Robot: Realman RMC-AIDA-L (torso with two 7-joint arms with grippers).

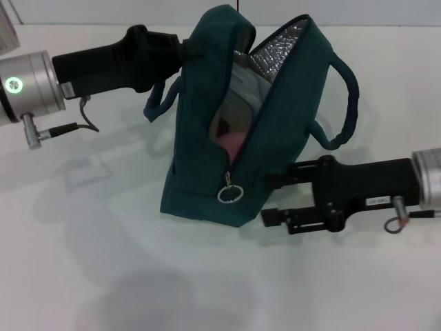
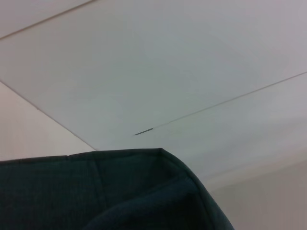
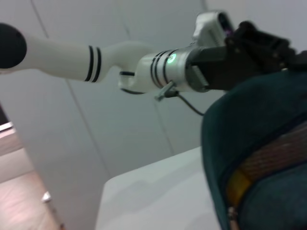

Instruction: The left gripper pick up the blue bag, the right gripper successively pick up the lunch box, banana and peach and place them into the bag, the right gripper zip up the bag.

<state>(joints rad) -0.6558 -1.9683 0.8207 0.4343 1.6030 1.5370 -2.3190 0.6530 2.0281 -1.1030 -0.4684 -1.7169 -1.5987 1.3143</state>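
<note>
The bag [image 1: 275, 131] stands in the frame's centre on the white counter [image 1: 103, 276], its top edge clenched in the left pincer [image 1: 185, 49] at upper left. Packing looks finished: something pink shows inside and no food lies outside. Zipping remains; the ring pull [image 1: 230, 194] hangs low, with the released right pincer [image 1: 270, 198] just beside it.
</note>
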